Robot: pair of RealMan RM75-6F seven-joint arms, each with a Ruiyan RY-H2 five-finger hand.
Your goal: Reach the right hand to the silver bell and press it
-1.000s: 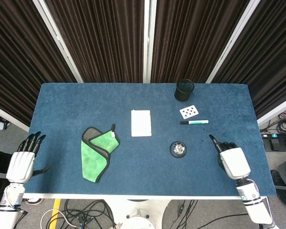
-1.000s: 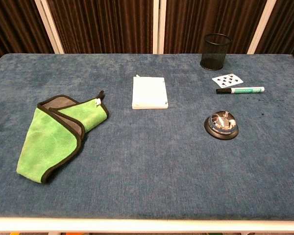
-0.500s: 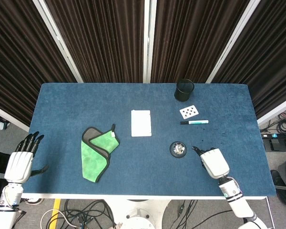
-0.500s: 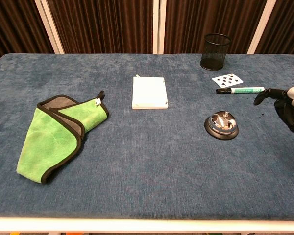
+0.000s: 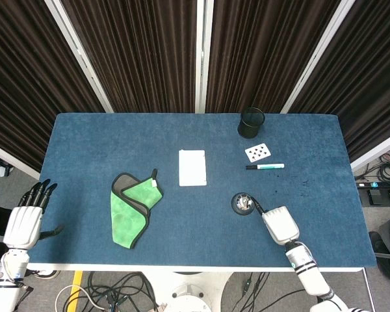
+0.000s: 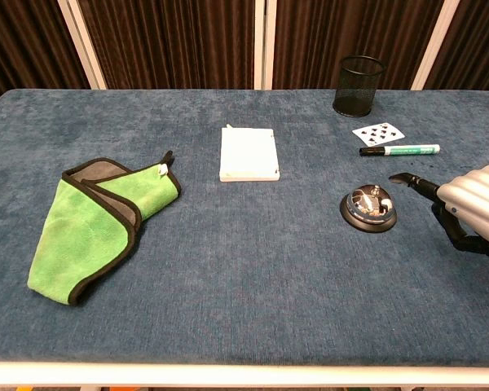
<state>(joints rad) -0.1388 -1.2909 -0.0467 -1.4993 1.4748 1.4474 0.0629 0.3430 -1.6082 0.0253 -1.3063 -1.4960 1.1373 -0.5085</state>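
Note:
The silver bell [image 5: 242, 203] on its black base sits on the blue table, right of centre; the chest view shows the bell [image 6: 368, 208] too. My right hand [image 5: 278, 223] lies just right of it and holds nothing. In the chest view the right hand [image 6: 473, 210] stretches one black finger [image 6: 407, 182] toward the bell, its tip a little above and to the right of the dome, apart from it. My left hand [image 5: 27, 221] hangs beyond the table's left edge with fingers spread and nothing in them; only the head view shows it.
A green and grey cloth [image 5: 133, 208] lies at the left. A white card box [image 5: 192, 168] sits mid-table. Behind the bell are a green marker [image 5: 265, 166], a playing card [image 5: 257, 152] and a black mesh cup [image 5: 251, 122].
My right hand has slid left across the table from the right edge until its fingertip is beside the bell. The left hand has stayed almost where it was.

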